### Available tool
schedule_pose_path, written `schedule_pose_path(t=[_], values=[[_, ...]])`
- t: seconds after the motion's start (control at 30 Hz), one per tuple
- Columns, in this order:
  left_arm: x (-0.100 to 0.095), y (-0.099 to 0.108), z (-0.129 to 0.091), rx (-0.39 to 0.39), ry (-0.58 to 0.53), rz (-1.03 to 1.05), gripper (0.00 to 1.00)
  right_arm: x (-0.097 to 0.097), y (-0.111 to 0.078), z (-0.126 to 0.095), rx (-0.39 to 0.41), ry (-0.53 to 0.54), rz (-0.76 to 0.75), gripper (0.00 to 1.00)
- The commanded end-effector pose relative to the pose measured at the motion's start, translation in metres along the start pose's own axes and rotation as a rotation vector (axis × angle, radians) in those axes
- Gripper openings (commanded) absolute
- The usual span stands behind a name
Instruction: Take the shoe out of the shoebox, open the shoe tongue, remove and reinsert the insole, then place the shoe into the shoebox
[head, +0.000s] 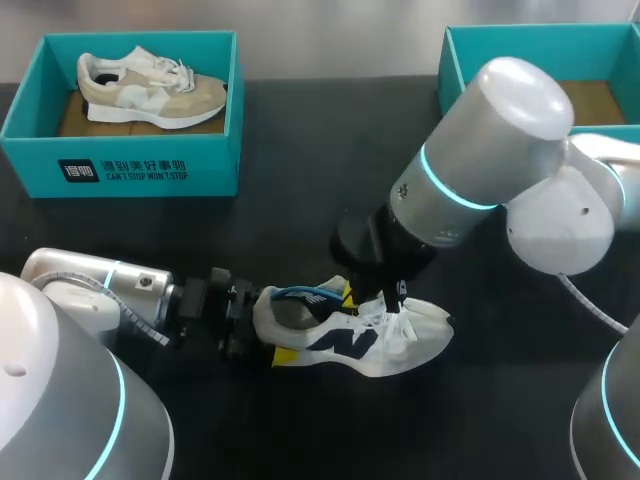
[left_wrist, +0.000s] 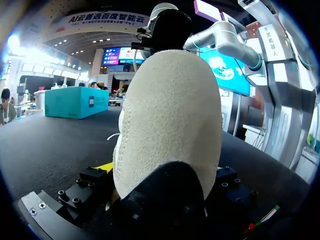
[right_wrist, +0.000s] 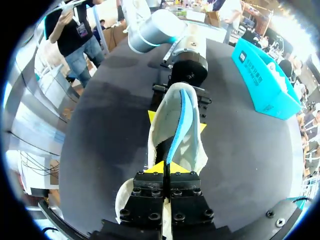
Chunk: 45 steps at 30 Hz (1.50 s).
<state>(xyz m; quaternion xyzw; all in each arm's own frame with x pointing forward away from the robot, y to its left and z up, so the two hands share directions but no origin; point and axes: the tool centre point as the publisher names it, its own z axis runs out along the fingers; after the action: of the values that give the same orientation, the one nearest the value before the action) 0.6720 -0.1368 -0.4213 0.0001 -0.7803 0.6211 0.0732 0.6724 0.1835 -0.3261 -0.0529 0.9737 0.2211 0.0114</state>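
A white shoe (head: 405, 340) with a navy logo lies on the black table, toe to the right. My left gripper (head: 316, 325) comes in from the left, its yellow fingertips (right_wrist: 151, 116) pressed on both sides of the heel (left_wrist: 170, 115). A blue-edged insole (right_wrist: 177, 125) stands on edge in the shoe's opening, from the heel to the tongue. My right gripper (right_wrist: 165, 169) hangs over the lacing from above, fingers shut on the insole's middle. In the head view the insole (head: 305, 293) shows as a blue arc over the collar, beside my right gripper (head: 395, 300).
A teal shoebox (head: 120, 165) stands at the back left with a beige shoe (head: 150, 88) inside. A second teal box (head: 470, 50) sits at the back right, partly behind my right arm. Bare black table lies in front of the shoe.
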Motion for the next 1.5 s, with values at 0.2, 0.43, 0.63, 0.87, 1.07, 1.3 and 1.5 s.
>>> schedule_pose_path(t=[0.2, 0.43, 0.63, 0.87, 1.07, 1.3, 1.5], values=[[-0.002, 0.002, 0.002, -0.003, 0.003, 0.0, 0.0, -0.001, -0.001, -0.006, -0.082, 0.014, -0.045, 0.0], [-0.002, 0.002, 0.002, -0.003, 0.003, 0.0, 0.0, 0.005, -0.006, -0.008, -0.105, 0.046, -0.063, 0.0], [-0.002, 0.002, 0.002, -0.003, 0.003, 0.0, 0.0, 0.001, 0.001, -0.003, -0.101, 0.102, -0.114, 0.0], [-0.002, 0.002, 0.002, -0.003, 0.003, 0.0, 0.0, -0.007, 0.015, -0.004, -0.069, 0.153, -0.152, 0.0], [-0.002, 0.002, 0.002, -0.003, 0.003, 0.0, 0.0, -0.011, 0.024, -0.001, -0.064, 0.21, -0.178, 0.0], [-0.002, 0.002, 0.002, -0.003, 0.003, 0.0, 0.0, -0.015, 0.037, 0.006, -0.01, 0.319, -0.199, 0.0], [-0.002, 0.002, 0.002, -0.003, 0.003, 0.0, 0.0, -0.023, 0.04, 0.009, -0.009, 0.391, -0.193, 0.0]])
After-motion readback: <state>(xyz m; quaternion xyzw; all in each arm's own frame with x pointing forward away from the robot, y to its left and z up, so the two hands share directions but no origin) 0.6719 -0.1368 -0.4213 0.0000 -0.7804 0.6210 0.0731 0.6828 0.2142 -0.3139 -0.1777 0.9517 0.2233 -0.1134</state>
